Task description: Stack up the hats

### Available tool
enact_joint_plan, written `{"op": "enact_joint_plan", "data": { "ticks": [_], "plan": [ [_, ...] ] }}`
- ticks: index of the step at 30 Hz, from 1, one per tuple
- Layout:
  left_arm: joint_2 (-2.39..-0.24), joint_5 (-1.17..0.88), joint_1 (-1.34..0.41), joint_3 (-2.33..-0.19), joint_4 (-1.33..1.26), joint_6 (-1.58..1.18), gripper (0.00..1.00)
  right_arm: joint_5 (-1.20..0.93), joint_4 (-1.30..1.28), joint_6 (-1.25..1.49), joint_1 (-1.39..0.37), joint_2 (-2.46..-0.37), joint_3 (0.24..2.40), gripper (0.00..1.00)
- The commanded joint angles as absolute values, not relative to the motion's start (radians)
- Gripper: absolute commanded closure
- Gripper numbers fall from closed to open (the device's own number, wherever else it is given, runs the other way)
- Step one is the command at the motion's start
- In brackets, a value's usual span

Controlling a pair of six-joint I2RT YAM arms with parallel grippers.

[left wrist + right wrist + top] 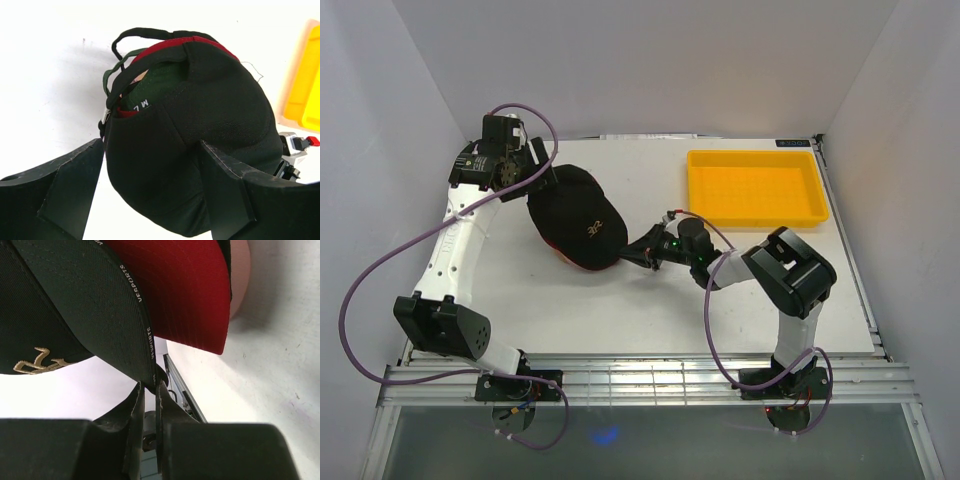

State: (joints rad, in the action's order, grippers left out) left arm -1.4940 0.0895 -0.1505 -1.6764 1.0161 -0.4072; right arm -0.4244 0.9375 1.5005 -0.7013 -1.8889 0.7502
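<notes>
The hats sit in one pile at the table's middle left. On top lies a black cap with a gold emblem. My left gripper stands open at the cap's back, its fingers straddling the black crown. A red cap and a dark green one show underneath. My right gripper is shut on the black cap's brim, pinching its edge between the fingertips. Below that brim lie a red brim and a pink one.
A shallow yellow tray stands at the back right, and its corner shows in the left wrist view. White walls close in the table on the left, back and right. Purple cables loop beside both arms.
</notes>
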Motion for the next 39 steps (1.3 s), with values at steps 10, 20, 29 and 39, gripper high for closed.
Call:
{"op": "enact_joint_plan", "data": {
  "ticks": [10,20,29,39],
  "plan": [
    [-1.482,0.290,-0.092,-1.830,1.057,-0.492,0.16,-0.423,0.663,1.436,-0.680,-1.914,0.807,0.92],
    [-1.522,0.224,-0.020,-1.750,1.017,-0.531,0.28,-0.443,0.638,1.416,-0.655,-1.902,0.810,0.92],
    [-1.491,0.091,-0.020,-1.599,0.936,-0.519,0.32,-0.448,0.621,1.404,-0.652,-1.902,0.833,0.92],
    [-1.457,0.058,-0.020,-1.519,0.888,-0.512,0.32,-0.451,0.629,1.399,-0.652,-1.885,0.850,0.92]
  ]
}}
